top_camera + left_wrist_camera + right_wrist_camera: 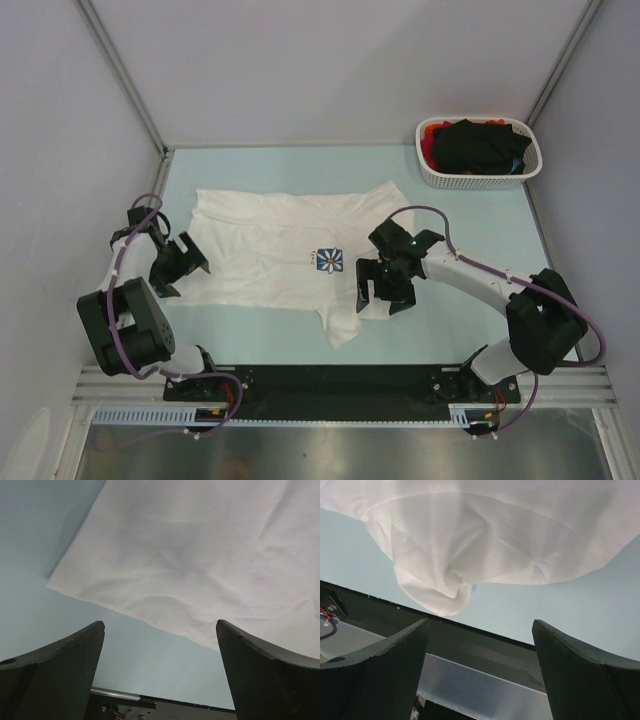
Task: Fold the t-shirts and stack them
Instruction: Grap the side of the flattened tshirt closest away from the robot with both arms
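The white t-shirt (pixel 270 250) lies spread flat on the table (pixel 450 210), print side up, its blue daisy print (pixel 329 260) towards the shirt's near right. From the top view I judge the folding barely begun. I can see no clean fold, only a sleeve trailing off the near hem. Beyond the shirt's far right corner stands the basket (pixel 478 182) with a black shirt (pixel 480 145) and a red one (pixel 428 135) heaped inside, so the stacking is all left to do. The left gripper (pixel 185 272) sits at the shirt's left edge and the right gripper (pixel 380 298) over its near right part.

In the left wrist view the left gripper (pixel 160 625) has its claw spread wide and empty, just short of the shirt's edge (pixel 200 555).

In the right wrist view the right gripper (pixel 480 622) is likewise spread, pinching nothing, with the bunched sleeve (pixel 435 585) ahead of it.

How many shirts the basket holds I can't tell — they overlap.
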{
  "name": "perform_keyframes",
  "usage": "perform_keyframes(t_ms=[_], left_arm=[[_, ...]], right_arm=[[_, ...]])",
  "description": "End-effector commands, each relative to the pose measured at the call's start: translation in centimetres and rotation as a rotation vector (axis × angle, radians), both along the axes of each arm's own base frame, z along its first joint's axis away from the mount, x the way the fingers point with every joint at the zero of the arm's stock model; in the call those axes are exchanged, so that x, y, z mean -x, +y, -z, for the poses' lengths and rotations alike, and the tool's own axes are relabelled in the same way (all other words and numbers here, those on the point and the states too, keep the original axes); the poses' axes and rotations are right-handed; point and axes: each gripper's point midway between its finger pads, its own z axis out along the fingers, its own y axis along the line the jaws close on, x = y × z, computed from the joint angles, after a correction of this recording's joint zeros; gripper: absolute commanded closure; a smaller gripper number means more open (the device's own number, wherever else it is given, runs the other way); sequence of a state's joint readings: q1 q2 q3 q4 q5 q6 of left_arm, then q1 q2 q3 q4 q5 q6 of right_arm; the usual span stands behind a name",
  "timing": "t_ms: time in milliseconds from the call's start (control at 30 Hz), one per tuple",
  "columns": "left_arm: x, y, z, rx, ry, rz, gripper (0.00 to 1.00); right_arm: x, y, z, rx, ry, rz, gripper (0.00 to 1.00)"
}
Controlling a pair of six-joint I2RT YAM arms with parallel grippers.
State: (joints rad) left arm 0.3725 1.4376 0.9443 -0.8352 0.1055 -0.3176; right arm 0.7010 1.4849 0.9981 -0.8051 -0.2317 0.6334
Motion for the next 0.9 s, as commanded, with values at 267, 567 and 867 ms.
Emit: perform_keyframes(t_ms=[267, 567, 867], left_arm=[[-2.5, 3.2, -0.3, -0.116, 0.028, -0.072, 0.00], [-2.5, 4.0, 1.2, -0.116, 0.146, -0.081, 0.00], [-0.2, 3.2, 4.5, -0.082, 0.254, -0.074, 0.00]], right_arm=[[-1.0, 2.1, 1.3, -0.058, 0.100, -0.089, 0.13], [0.1, 4.5, 0.3, -0.135, 0.185, -0.192, 0.17], [4.0, 3.0, 0.3, -0.135, 0.291, -0.174, 0.18]])
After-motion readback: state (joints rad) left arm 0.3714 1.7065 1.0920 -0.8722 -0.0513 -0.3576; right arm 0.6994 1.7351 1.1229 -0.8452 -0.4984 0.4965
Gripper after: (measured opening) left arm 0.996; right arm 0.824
